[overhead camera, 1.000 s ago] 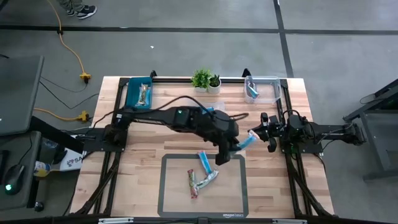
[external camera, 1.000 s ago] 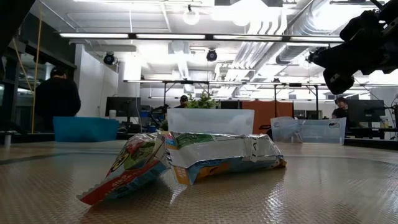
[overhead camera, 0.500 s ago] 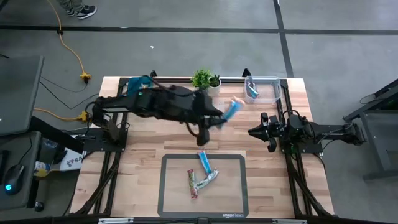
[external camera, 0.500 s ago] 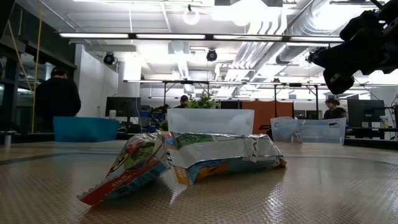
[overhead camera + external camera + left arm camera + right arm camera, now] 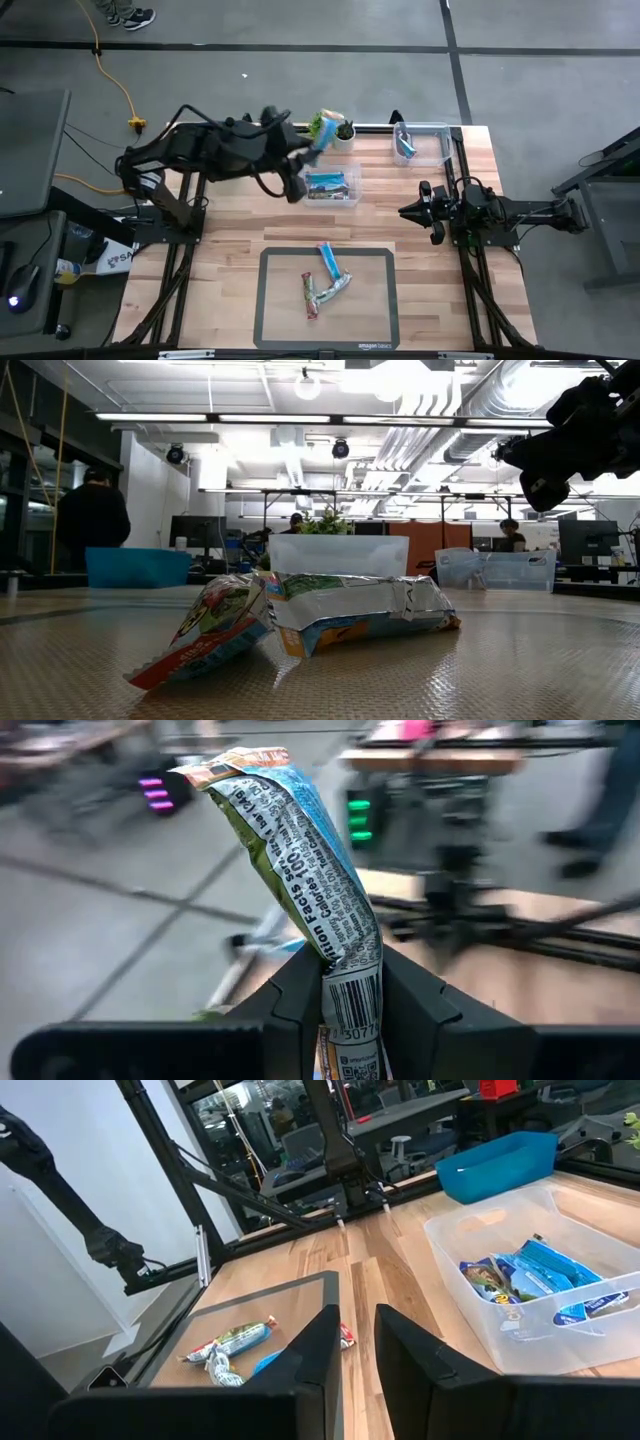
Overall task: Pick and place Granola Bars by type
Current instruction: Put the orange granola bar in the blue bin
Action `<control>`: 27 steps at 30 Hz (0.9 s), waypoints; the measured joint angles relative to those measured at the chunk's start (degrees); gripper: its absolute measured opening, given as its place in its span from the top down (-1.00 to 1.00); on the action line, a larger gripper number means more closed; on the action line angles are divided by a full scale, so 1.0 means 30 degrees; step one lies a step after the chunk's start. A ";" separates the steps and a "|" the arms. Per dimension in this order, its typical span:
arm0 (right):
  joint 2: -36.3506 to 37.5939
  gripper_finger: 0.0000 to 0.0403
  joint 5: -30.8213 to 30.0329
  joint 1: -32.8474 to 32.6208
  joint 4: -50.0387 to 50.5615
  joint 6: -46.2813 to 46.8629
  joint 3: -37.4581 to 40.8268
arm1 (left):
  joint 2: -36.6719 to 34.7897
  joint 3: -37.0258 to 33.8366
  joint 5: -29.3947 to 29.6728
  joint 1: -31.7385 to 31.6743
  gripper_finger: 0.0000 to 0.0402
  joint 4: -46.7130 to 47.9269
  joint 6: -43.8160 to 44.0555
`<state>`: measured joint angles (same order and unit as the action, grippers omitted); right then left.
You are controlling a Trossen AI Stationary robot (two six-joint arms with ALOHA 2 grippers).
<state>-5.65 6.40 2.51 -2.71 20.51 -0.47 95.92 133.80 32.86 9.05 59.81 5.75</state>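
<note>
A wooden table [image 5: 230, 260] is seen. At six o'clock a grey mat [image 5: 375, 320] is laid, with three bars [image 5: 326, 281] on it. A clear bin [image 5: 350, 190] is set centrally, a second bin [image 5: 438, 145] at one o'clock, and plants [image 5: 330, 128] at twelve.

Three granola bars [image 5: 325, 280] are counted on the grey mat [image 5: 270, 300], one bar [image 5: 310, 870] pinched in the left gripper [image 5: 305, 157]; three bins are seen (clear bin [image 5: 345, 197], small clear bin [image 5: 437, 143], blue bin [image 5: 500, 1165]). Two potted plants [image 5: 332, 127] are counted.
</note>
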 joint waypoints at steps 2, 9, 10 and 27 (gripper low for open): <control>0.0000 0.75 0.0004 0.0000 -0.0003 0.0000 -0.0004 | -0.0110 0.0000 0.1982 -0.0005 0.61 0.0844 0.0326; 0.0000 0.76 0.0004 0.0000 -0.0004 0.0000 0.0000 | -0.0207 -0.0007 0.9118 -0.0008 0.61 0.4630 0.2869; 0.0000 0.76 0.0004 0.0002 -0.0004 -0.0002 -0.0005 | -0.0210 -0.0012 1.0056 -0.0012 0.61 0.5350 0.3534; 0.0000 0.74 0.0001 0.0000 -0.0011 0.0000 0.0000 | -0.0210 -0.0131 1.4574 -0.1279 0.61 1.0075 0.8212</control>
<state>-5.65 6.41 2.51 -2.74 20.51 -0.47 95.29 133.40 76.58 5.22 90.03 30.38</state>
